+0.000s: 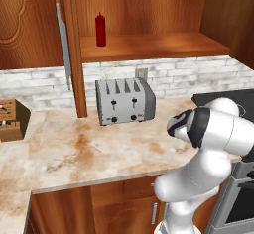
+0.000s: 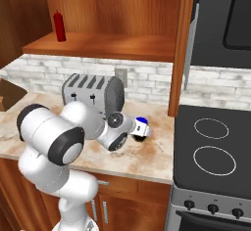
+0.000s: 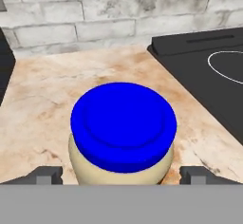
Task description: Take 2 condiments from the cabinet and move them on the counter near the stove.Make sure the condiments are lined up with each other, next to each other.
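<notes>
The arm is stretched low over the surface (image 2: 147, 156) — the claw (image 3: 121, 174) is spread wide, straddling the cream jar (image 3: 122, 133) without contact.

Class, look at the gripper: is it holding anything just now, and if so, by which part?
Nothing is held. The gripper is open, its fingertips standing clear on either side of the jar, which sits on the counter.

Condiments: two. One red squeeze bottle (image 1: 100, 29) on the cabinet shelf (image 1: 149, 45); one cream jar with blue lid (image 3: 122, 132) on the worktop (image 1: 89, 148). One silver toaster (image 1: 124, 100), four slots. One black cooktop (image 2: 213, 149), two ring burners visible. One knife block (image 1: 11, 120). One wall outlet (image 1: 141, 73). Three stove knobs (image 2: 213, 208).
</notes>
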